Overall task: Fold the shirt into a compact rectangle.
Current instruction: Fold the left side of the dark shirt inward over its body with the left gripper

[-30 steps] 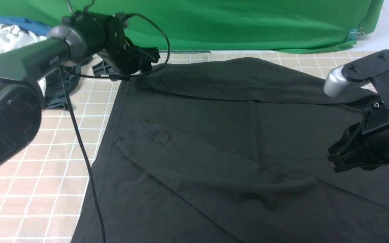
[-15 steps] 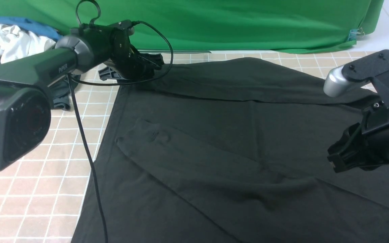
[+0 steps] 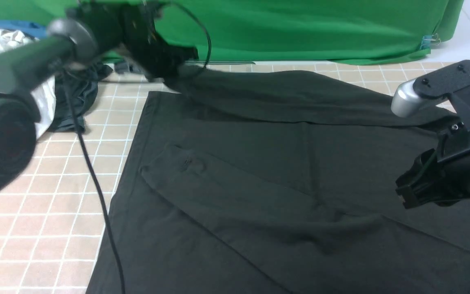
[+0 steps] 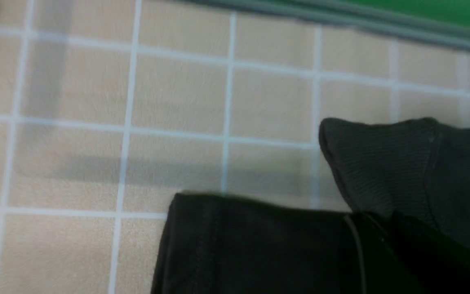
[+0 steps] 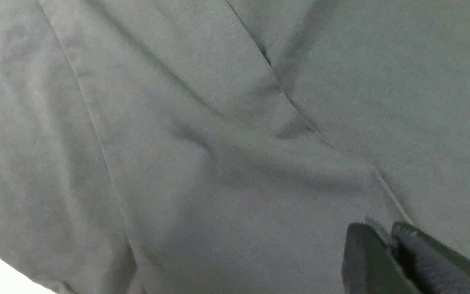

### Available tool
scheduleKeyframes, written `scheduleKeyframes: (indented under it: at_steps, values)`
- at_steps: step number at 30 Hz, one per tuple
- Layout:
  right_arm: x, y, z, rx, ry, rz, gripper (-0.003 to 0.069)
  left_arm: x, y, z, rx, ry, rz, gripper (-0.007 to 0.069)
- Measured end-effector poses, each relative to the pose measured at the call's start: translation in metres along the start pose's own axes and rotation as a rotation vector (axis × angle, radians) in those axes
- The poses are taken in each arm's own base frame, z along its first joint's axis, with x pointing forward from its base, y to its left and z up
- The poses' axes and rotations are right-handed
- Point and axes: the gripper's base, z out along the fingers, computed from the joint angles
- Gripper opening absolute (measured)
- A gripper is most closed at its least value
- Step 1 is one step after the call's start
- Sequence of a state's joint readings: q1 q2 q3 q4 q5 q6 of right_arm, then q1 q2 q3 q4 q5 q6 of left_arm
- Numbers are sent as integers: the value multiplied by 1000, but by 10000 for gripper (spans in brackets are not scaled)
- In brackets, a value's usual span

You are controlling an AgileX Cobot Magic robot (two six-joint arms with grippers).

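The black shirt (image 3: 284,171) lies spread over the tiled table (image 3: 47,204), with one sleeve (image 3: 227,192) folded across its body. My left gripper (image 3: 174,67) is at the far left corner, shut on the end of the other sleeve, which rises off the table toward it. In the left wrist view the ribbed cuff (image 4: 382,163) hangs by the jaws above the shirt's hem corner (image 4: 239,245). My right gripper (image 3: 404,196) hovers over the shirt's right side, its fingers (image 5: 365,253) slightly open with nothing held.
A pile of white and blue clothes (image 3: 2,41) and a dark grey garment (image 3: 76,98) sit at the far left. A green backdrop (image 3: 300,28) closes the far edge. The left arm's cable (image 3: 92,171) hangs over the table's left part.
My left gripper came down onto the far sleeve's end, shut on it, and has lifted it up off the table. The right arm has stayed still.
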State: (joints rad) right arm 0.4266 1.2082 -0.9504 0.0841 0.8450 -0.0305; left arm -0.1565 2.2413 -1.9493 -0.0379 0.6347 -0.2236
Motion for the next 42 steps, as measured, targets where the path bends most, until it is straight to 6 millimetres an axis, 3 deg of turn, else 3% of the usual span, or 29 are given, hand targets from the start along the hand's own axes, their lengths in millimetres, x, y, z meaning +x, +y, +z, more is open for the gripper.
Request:
scheduleKeyframes:
  at_steps: [1,2,6,15,19,28,36,42]
  values:
    - [0,0,0,0,-4,-2,113,-7,-3,-17,7,-7,-1,44]
    - [0,0,0,0,-4,-2,113,-8,-3,-20,8,-11,0,44]
    - [-3,-4,0,42,-35,-41,123,-17,-8,-61,11,18,-3,44]
    - [-8,-21,-3,233,-70,-127,132,-13,-18,-128,83,158,-29,44]
    - [-10,-21,-3,239,-94,-128,141,1,-19,-139,89,215,-24,44]
    - [-16,-23,-4,271,-159,-162,144,67,-4,-150,54,310,-88,44]
    - [-17,-25,-5,294,-164,-173,153,96,0,-182,72,315,-129,44]
    - [-17,-41,1,324,-143,-81,156,129,10,-176,42,373,-148,44]
